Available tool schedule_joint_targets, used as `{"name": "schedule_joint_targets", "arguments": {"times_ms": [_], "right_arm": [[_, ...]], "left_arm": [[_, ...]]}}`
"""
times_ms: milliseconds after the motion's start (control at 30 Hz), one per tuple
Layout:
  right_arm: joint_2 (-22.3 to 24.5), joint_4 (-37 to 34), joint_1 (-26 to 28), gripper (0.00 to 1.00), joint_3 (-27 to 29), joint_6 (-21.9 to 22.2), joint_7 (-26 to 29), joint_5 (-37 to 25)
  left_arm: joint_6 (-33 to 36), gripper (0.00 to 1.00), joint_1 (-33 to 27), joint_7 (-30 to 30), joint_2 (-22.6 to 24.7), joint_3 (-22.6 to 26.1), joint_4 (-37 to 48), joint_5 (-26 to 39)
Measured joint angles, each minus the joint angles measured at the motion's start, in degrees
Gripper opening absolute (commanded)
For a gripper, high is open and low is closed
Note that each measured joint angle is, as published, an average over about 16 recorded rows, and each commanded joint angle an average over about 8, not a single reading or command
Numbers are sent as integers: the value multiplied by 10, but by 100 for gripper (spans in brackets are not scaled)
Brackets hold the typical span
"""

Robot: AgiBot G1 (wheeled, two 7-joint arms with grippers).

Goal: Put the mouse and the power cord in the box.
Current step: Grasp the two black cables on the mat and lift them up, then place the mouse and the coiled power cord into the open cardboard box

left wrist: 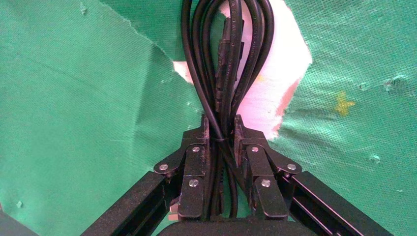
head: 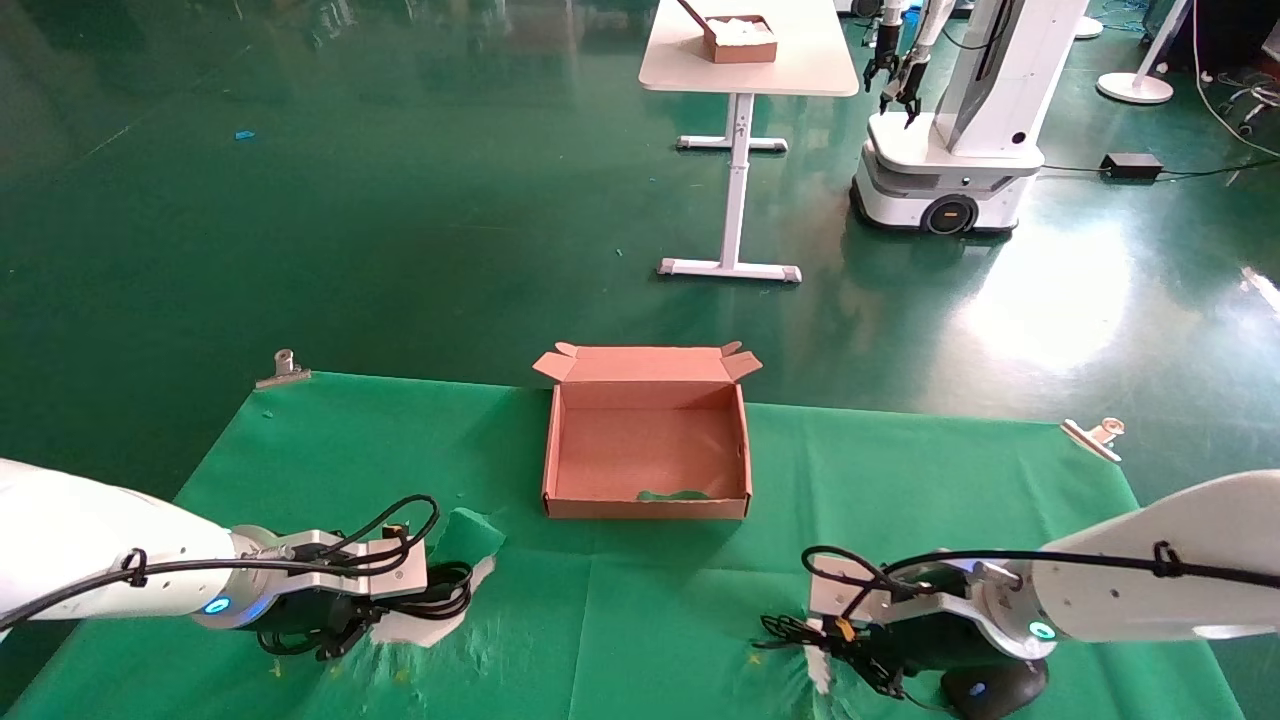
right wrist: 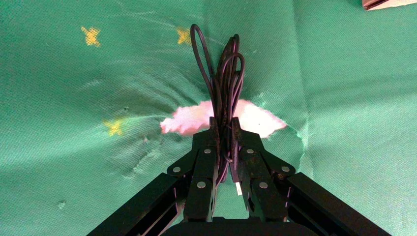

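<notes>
The open brown box (head: 646, 497) sits mid-table with its flap lid standing up at the far side; only a small green scrap lies inside. At the near left my left gripper (head: 395, 610) (left wrist: 221, 124) is shut on the power cord (head: 452, 590) (left wrist: 223, 59), a thick black looped bundle lying low over a tear in the cloth. Over at the near right, the right gripper (head: 835, 645) (right wrist: 221, 123) is shut on the coiled thin wire (head: 785, 630) (right wrist: 223, 73) of the mouse (head: 990, 690), which rests on the cloth under the right wrist.
The green cloth (head: 640, 620) is torn, showing white tabletop (left wrist: 275, 93) (right wrist: 192, 120) under each gripper. Metal clips (head: 283, 368) (head: 1095, 436) hold its far corners. Beyond on the floor stand a white table (head: 745, 60) with a small carton and another robot (head: 950, 150).
</notes>
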Motion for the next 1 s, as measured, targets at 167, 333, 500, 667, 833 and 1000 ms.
{"name": "schedule_joint_targets", "arguments": {"times_ms": [167, 333, 500, 667, 833, 1000], "right_arm": [[7, 7, 8, 0, 8, -2, 2, 8], [21, 19, 25, 0, 22, -2, 10, 20], [38, 29, 50, 0, 42, 4, 20, 32], [55, 33, 78, 0, 60, 11, 31, 37], [71, 32, 104, 0, 73, 16, 36, 38], [90, 37, 126, 0, 83, 11, 40, 39]], "left_arm": [[7, 0, -11, 8, -10, -8, -11, -14], [15, 0, -32, 19, -21, -23, -34, -40], [13, 0, -62, 28, -20, -43, -57, -71], [-17, 0, -84, 27, 16, -55, -59, -82], [-76, 0, -95, 22, 81, -51, -24, -68], [-154, 0, -90, 23, 143, -16, 27, -44]]}}
